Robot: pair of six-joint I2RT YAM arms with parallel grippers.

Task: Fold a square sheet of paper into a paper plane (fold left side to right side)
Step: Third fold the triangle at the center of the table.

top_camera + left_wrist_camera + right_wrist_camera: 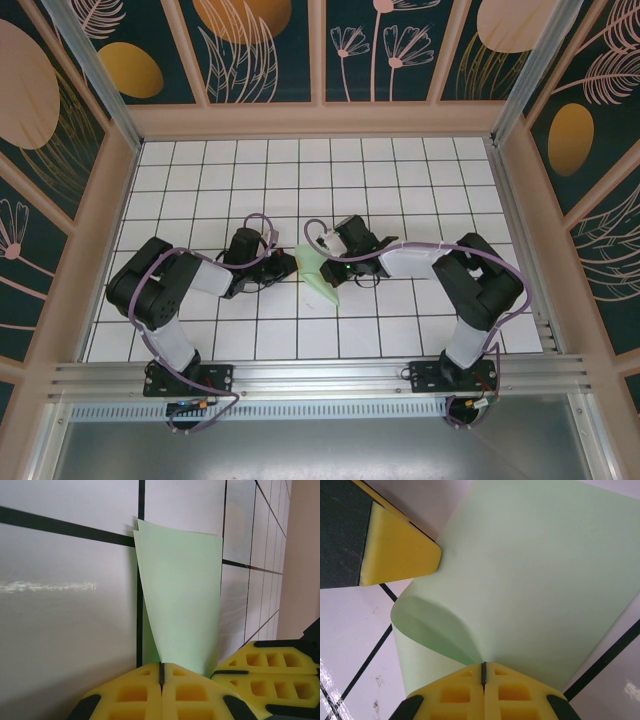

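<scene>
While it is pinched from both sides, the square sheet of paper [320,277] sits near the middle of the table [400,180], between the two arms, partly lifted off the white grid tiles and bowed rather than flat.

- Sheet: pale green, unmarked. One part curls over into a soft roll with no crease pressed in yet, so the left-to-right fold looks begun, not finished.
- Left gripper [161,680]: yellow pads closed together, the sheet rising from their tips; it appears clamped on the paper's left edge, probably to carry that edge across.
- Right gripper [483,680]: pads likewise closed, the rolled paper converging at their seam; judged to be holding the opposite side as an anchor.
- Placement: the two grippers lie just beside each other, tip to tip.
- Not readable: the pinch points themselves, covered by the pads; whether the paper's edges line up; the sheet's outline from above, small and partly covered by the right gripper.
</scene>
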